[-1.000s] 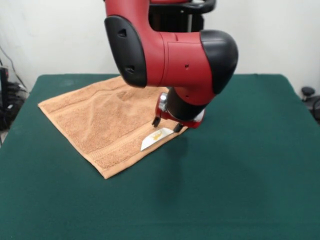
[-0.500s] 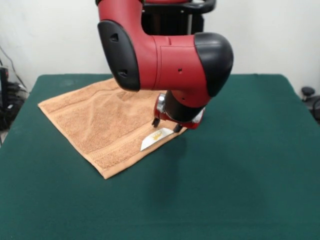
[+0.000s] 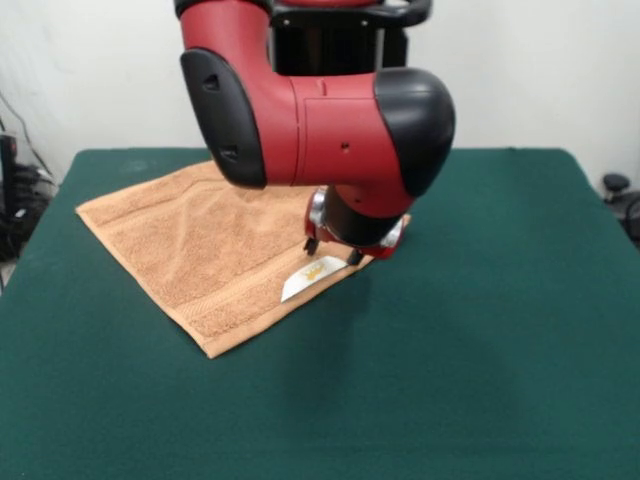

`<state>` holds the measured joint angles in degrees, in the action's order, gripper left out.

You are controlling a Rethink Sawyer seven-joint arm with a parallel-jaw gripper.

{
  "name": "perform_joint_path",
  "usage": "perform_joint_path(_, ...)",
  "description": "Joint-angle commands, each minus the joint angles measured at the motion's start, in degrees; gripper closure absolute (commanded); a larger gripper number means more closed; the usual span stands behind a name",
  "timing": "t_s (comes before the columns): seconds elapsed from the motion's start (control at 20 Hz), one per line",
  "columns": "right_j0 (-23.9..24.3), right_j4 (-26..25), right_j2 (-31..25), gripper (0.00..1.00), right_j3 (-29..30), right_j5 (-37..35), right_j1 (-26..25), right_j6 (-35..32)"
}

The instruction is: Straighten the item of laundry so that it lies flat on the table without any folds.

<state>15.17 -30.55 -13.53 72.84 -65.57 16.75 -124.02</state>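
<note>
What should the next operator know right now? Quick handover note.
Tool: open, holding nothing, just above the towel's edge by the white label.
Towel: spread on the left part of the green table, turned at an angle to the table's edges. The visible part looks flat; the arm hides the far corner.
Done: towel looks mostly straightened.
Left: check the hidden corner under the arm for folds, then probably lift the tool clear.
</note>
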Motion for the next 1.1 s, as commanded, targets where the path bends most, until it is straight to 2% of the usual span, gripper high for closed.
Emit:
perform_joint_path(0.05,0.65,-2.47,-11.95,0.00,-9.40,24.50,-6.70,10.81)
perform_joint_path(0.3,1.09,-2.81,-11.25,0.00,-5.58,24.09,-4.45,7.44)
perform_joint_path(0.65,3.24,-2.30,-11.41,0.00,3.13,23.28,1.43,7.67)
perform_joint_path(1.1,5.14,0.01,-10.21,0.00,17.51,23.99,11.12,4.50)
